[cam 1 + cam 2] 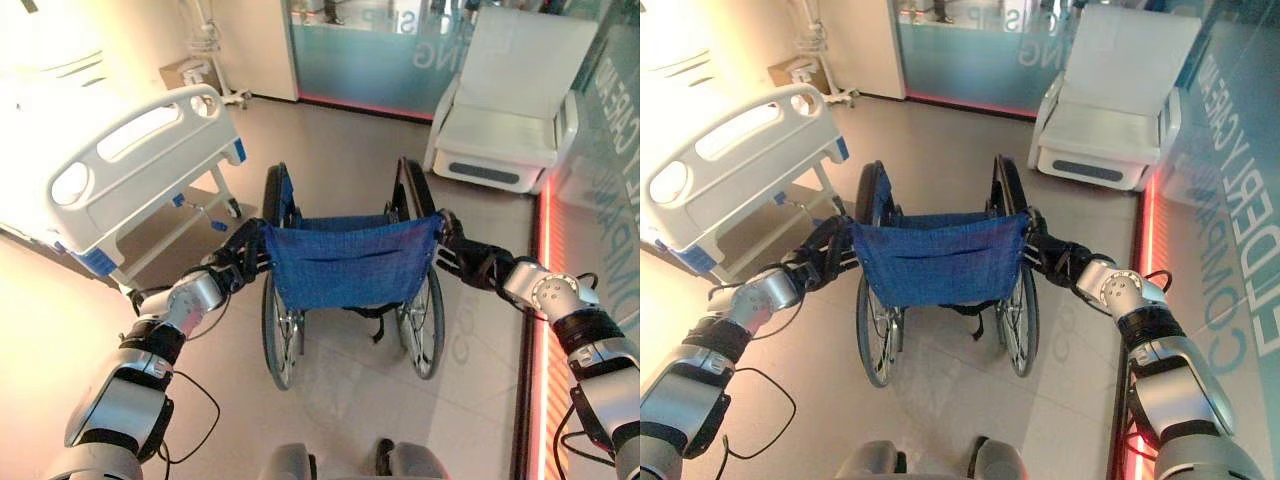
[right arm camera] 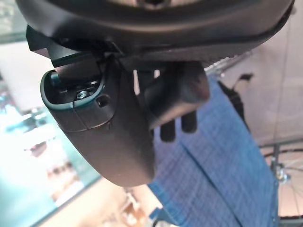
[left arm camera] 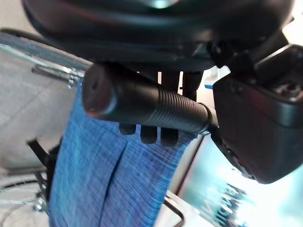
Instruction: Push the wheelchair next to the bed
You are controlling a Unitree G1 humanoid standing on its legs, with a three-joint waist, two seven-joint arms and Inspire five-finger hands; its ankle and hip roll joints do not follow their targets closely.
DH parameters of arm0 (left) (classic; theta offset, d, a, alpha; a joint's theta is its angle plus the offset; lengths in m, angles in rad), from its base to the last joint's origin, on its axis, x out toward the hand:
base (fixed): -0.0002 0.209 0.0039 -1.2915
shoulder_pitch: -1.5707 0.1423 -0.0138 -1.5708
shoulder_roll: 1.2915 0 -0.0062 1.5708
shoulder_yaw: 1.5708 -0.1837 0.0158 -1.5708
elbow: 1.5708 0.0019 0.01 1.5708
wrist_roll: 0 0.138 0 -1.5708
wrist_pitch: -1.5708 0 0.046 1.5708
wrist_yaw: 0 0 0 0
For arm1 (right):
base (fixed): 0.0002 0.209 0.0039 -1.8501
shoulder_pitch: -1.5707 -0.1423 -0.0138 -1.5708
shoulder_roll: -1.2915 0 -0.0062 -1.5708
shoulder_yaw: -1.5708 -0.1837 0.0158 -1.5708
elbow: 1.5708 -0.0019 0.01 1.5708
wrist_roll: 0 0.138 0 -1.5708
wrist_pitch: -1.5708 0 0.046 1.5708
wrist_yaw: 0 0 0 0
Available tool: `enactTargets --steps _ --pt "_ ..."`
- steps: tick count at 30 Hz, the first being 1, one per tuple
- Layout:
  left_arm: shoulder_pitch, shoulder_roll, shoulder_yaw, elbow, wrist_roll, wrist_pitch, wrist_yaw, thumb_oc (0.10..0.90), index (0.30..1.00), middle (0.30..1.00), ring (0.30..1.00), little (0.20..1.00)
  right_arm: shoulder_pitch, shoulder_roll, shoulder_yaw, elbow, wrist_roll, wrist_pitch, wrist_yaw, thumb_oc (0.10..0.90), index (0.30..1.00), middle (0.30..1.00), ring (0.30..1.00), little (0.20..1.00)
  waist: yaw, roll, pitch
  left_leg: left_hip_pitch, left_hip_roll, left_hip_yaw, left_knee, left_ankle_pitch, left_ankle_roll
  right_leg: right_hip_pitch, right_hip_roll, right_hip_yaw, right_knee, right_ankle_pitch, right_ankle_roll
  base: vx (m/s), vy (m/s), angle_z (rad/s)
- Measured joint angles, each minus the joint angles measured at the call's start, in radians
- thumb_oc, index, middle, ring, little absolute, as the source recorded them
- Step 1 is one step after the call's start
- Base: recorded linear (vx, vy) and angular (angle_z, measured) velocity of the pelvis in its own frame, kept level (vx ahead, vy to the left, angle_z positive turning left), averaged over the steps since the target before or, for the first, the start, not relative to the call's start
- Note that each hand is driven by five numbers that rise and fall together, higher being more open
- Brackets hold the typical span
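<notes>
A wheelchair (image 1: 345, 265) with a blue fabric back and large spoked wheels stands in front of me, facing away. My left hand (image 1: 238, 262) is shut on its left push handle (image 3: 142, 101), a black ribbed grip with my fingers (image 3: 147, 135) curled under it. At the other side my right hand (image 1: 462, 257) is shut on the right push handle (image 2: 177, 97). The hospital bed (image 1: 120, 165), with a white footboard and blue corner bumpers, stands to the left, its foot end a short way from the wheelchair's left wheel.
A white recliner armchair (image 1: 510, 110) stands at the back right against a glass wall (image 1: 380, 50). A red light strip (image 1: 543, 300) runs along the floor on the right. Open beige floor lies between the wheelchair and the bed.
</notes>
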Motion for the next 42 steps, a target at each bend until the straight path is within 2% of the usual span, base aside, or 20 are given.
enactTargets --steps 2,6,7,8,11,16,19,20,21,23,24,25,26,29,32,34,36,39,40,42 --pt "0.026 0.022 0.006 -0.014 0.000 0.000 -0.004 0.400 0.300 0.300 0.300 0.300 -0.002 0.015 0.029 0.004 -0.001 -0.011 -0.002 0.400 0.300 0.300 0.300 0.300 0.033 -0.007 0.001 0.017 -0.017 0.029 -0.219 -0.065 0.071 0.045 0.032 0.023 -0.060 0.026 -0.010 0.36 -0.004 -0.45" --pt "0.028 0.037 0.002 -0.001 -0.028 0.006 -0.030 0.400 0.300 0.300 0.300 0.300 -0.006 0.025 0.042 0.021 0.002 -0.013 -0.002 0.400 0.300 0.300 0.300 0.300 0.083 -0.011 0.003 0.045 -0.074 0.050 -0.739 -0.066 0.075 0.124 0.084 0.087 -0.178 0.039 0.012 0.62 0.046 -0.19" --pt "0.028 0.040 0.001 0.000 -0.030 0.007 -0.035 0.400 0.300 0.300 0.300 0.300 -0.005 0.024 0.043 0.024 0.002 -0.014 -0.002 0.400 0.300 0.300 0.300 0.300 0.098 -0.001 0.003 0.053 -0.067 0.061 -0.923 -0.052 0.055 0.163 0.111 0.105 -0.230 0.041 0.004 0.37 0.026 -0.32" --pt "0.028 0.042 0.001 0.000 -0.034 0.008 -0.039 0.400 0.300 0.300 0.300 0.300 -0.005 0.023 0.042 0.024 0.002 -0.014 -0.001 0.400 0.300 0.300 0.300 0.300 0.113 0.009 0.007 0.040 -0.054 0.073 -0.964 -0.044 0.049 0.182 0.124 0.107 -0.242 0.046 -0.009 0.48 0.040 -0.35" --pt "0.039 0.059 -0.007 -0.036 -0.039 0.020 -0.032 0.400 0.300 0.300 0.300 0.300 0.011 0.013 0.045 0.023 0.003 -0.005 0.008 0.400 0.300 0.300 0.300 0.300 0.143 0.043 0.007 -0.022 -0.006 0.104 -0.949 -0.034 0.033 0.250 0.176 0.117 -0.226 -0.002 -0.042 0.60 0.069 -0.21" --pt "0.069 0.097 -0.004 -0.101 -0.056 0.044 -0.014 0.400 0.300 0.300 0.300 0.300 0.017 0.014 0.045 0.022 -0.013 0.003 0.029 0.400 0.300 0.300 0.300 0.300 0.209 0.049 -0.031 0.012 -0.044 0.071 -0.898 -0.036 0.040 0.272 0.172 0.207 -0.136 -0.121 -0.021 0.60 0.119 -0.53" --pt "0.075 0.105 -0.007 -0.095 -0.053 0.066 -0.018 0.400 0.300 0.300 0.300 0.300 0.054 0.038 0.046 0.022 -0.040 -0.005 0.030 0.400 0.300 0.300 0.300 0.300 0.247 -0.005 -0.107 0.094 -0.099 0.070 -0.899 -0.014 0.177 0.273 0.099 0.195 -0.059 -0.225 0.029 0.49 0.209 -0.42" --pt "0.075 0.105 -0.003 -0.093 -0.046 0.059 -0.019 0.400 0.300 0.300 0.300 0.300 0.054 0.045 0.045 0.022 -0.041 -0.012 0.030 0.400 0.300 0.300 0.300 0.300 0.240 -0.010 -0.113 0.119 -0.113 0.084 -0.911 0.055 0.280 0.271 0.073 0.135 0.023 -0.254 0.074 0.34 0.205 0.02" --pt "0.073 0.100 0.001 -0.078 -0.038 0.045 -0.027 0.400 0.300 0.300 0.300 0.300 0.064 0.063 0.044 0.022 -0.045 -0.033 0.030 0.400 0.300 0.300 0.300 0.300 0.235 -0.017 -0.113 0.133 -0.129 0.084 -0.908 0.052 0.328 0.244 0.049 0.100 0.116 -0.263 0.086 0.52 0.292 0.10" --pt "0.052 0.073 0.004 -0.020 -0.018 0.005 -0.052 0.400 0.300 0.300 0.300 0.300 0.083 0.082 0.031 0.005 -0.052 -0.075 0.030 0.400 0.300 0.300 0.300 0.300 0.198 -0.024 -0.114 0.139 -0.176 0.038 -0.877 0.011 0.357 0.080 -0.036 0.070 0.504 -0.170 0.116 0.51 0.198 0.44" --pt "0.040 0.073 -0.004 0.007 -0.016 -0.007 -0.069 0.400 0.300 0.300 0.300 0.300 0.084 0.090 0.024 0.003 -0.052 -0.086 0.029 0.400 0.300 0.300 0.300 0.300 0.158 -0.028 -0.106 0.164 -0.207 0.006 -0.867 -0.015 0.381 -0.022 -0.082 0.096 0.719 -0.038 0.125 0.39 0.066 0.62" --pt "0.039 0.068 -0.007 0.013 -0.012 -0.012 -0.069 0.400 0.300 0.300 0.300 0.300 0.083 0.089 0.023 0.002 -0.053 -0.085 0.029 0.400 0.300 0.300 0.300 0.300 0.139 -0.028 -0.103 0.189 -0.216 -0.004 -0.878 -0.024 0.387 -0.064 -0.101 0.105 0.782 -0.045 0.124 0.49 -0.010 0.59" --pt "0.039 0.061 -0.006 0.020 -0.003 -0.017 -0.070 0.400 0.300 0.300 0.300 0.300 0.084 0.089 0.024 0.002 -0.053 -0.082 0.029 0.400 0.300 0.300 0.300 0.300 0.129 -0.016 -0.097 0.215 -0.216 -0.020 -0.886 -0.034 0.395 -0.087 -0.113 0.097 0.780 -0.064 0.095 0.45 -0.111 0.37" --pt "0.018 0.045 0.003 0.023 0.023 -0.025 -0.078 0.400 0.300 0.300 0.300 0.300 0.081 0.077 0.011 0.001 -0.060 -0.078 0.028 0.400 0.300 0.300 0.300 0.300 0.109 0.012 -0.074 0.279 -0.197 -0.050 -0.895 -0.072 0.380 -0.161 -0.099 0.071 0.369 -0.078 0.075 0.47 -0.160 0.24" --pt "-0.002 0.023 0.015 0.036 0.053 -0.058 -0.078 0.400 0.300 0.300 0.300 0.300 0.089 0.073 -0.010 -0.038 -0.075 -0.102 0.028 0.400 0.300 0.300 0.300 0.300 0.058 0.004 -0.056 0.301 -0.221 -0.137 -0.869 -0.139 0.353 -0.220 -0.055 0.097 -0.095 0.026 0.208 0.65 -0.269 0.54" --pt "-0.004 0.036 0.017 0.034 0.054 -0.059 -0.082 0.400 0.300 0.300 0.300 0.300 0.082 0.069 -0.015 -0.043 -0.075 -0.096 0.028 0.400 0.300 0.300 0.300 0.300 0.027 -0.016 -0.043 0.346 -0.247 -0.182 -0.867 -0.159 0.373 -0.210 -0.039 0.112 -0.281 0.110 0.221 0.64 -0.264 0.74" --pt "-0.002 0.022 0.019 0.031 0.054 -0.056 -0.079 0.400 0.300 0.300 0.300 0.300 0.081 0.053 -0.035 -0.046 -0.075 -0.063 0.028 0.400 0.300 0.300 0.300 0.300 0.013 -0.033 -0.027 0.382 -0.270 -0.214 -0.810 -0.243 0.377 -0.199 -0.043 0.118 -0.333 0.140 0.212 0.67 -0.302 0.72" --pt "0.031 -0.003 0.027 0.022 0.054 -0.049 -0.080 0.400 0.300 0.300 0.300 0.300 0.085 0.032 -0.044 -0.045 -0.075 -0.016 0.029 0.400 0.300 0.300 0.300 0.300 -0.024 -0.026 -0.029 0.462 -0.259 -0.308 -0.751 -0.349 0.364 -0.143 -0.040 0.191 -0.234 0.158 0.187 0.58 -0.297 0.80" --pt "0.044 -0.015 0.027 0.023 0.053 -0.053 -0.079 0.400 0.300 0.300 0.300 0.300 0.085 0.027 -0.036 -0.041 -0.075 -0.004 0.031 0.400 0.300 0.300 0.300 0.300 -0.036 -0.005 -0.040 0.505 -0.209 -0.323 -0.789 -0.365 0.340 -0.129 -0.014 0.185 -0.147 0.169 0.163 0.47 -0.262 1.15" --pt "0.053 -0.009 0.026 0.020 0.051 -0.068 -0.081 0.400 0.300 0.300 0.300 0.300 0.078 0.022 -0.029 -0.040 -0.075 0.001 0.042 0.400 0.300 0.300 0.300 0.300 -0.050 -0.014 -0.064 0.459 -0.186 -0.249 -0.640 -0.398 0.261 -0.108 -0.002 0.182 -0.118 0.215 0.129 0.37 -0.262 0.80"
